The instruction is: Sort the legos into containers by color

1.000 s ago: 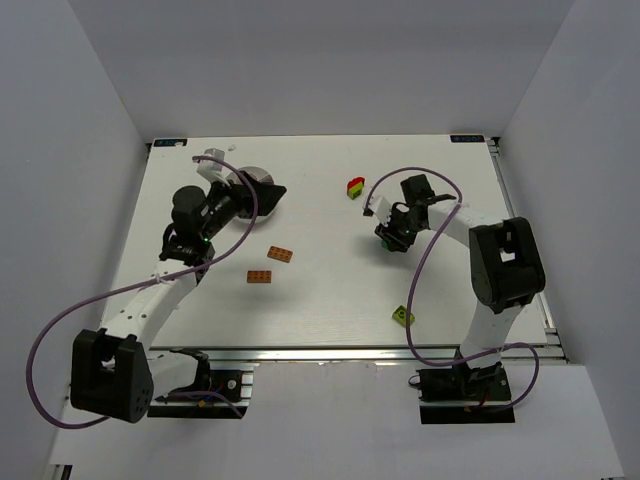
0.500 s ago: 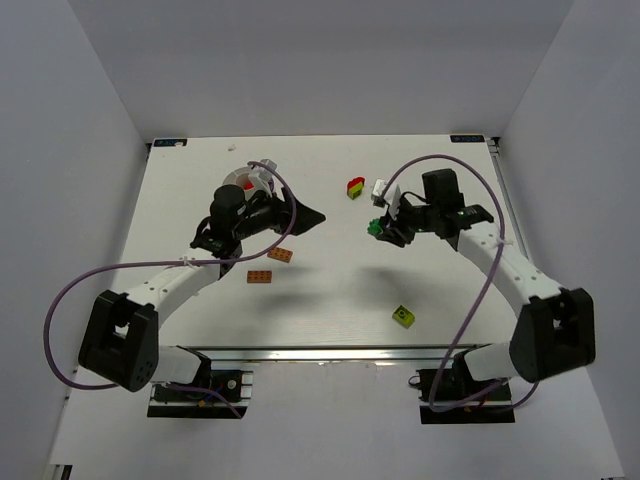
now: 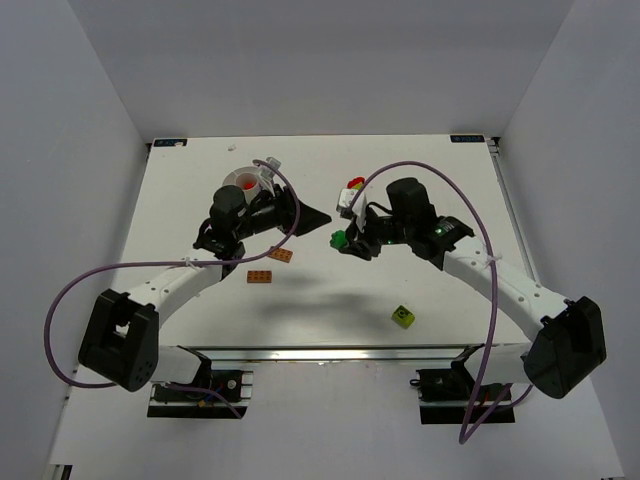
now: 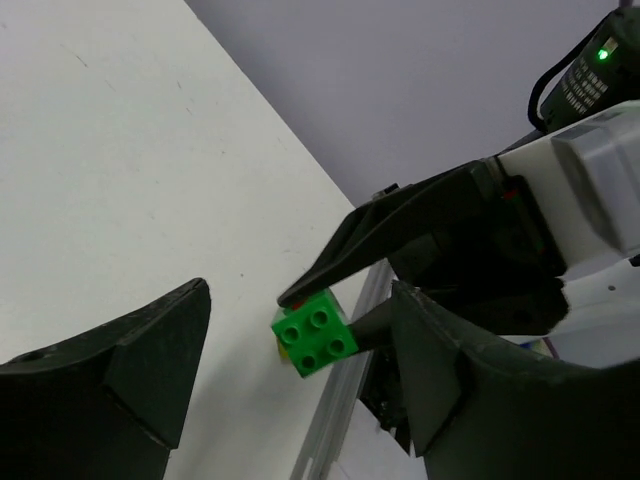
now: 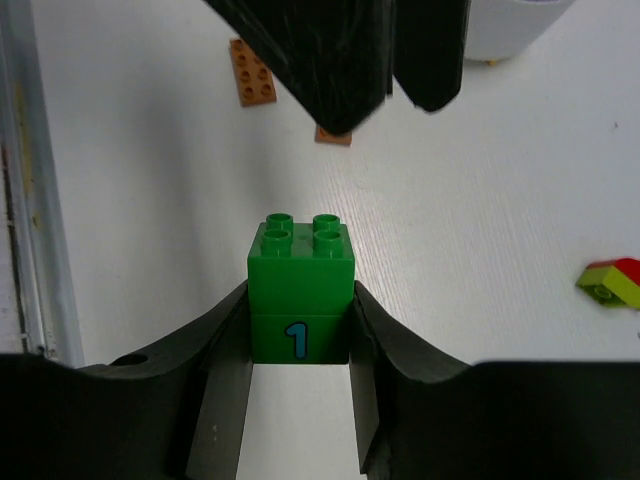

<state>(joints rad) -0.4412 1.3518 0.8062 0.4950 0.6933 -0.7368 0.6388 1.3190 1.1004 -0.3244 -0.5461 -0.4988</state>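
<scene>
Passing green cube (image 5: 300, 285), likely | right gripper (image 5: 300, 340) clamps it above the counter (image 3: 330, 300) | left gripper (image 4: 300, 290) spread, facing it, apart | best: centre cube between left fingers (image 4: 120, 360), close squarely before right lets go.

At centre frame the green cube (image 5: 300, 290) is bright green, with a blue "1" printed on its side. An orange plate (image 3: 281, 255) and a second orange plate (image 3: 261, 277) show mid-left on the white table (image 3: 330, 300), and the lime-green block (image 3: 403, 316) is at lower right.
</scene>
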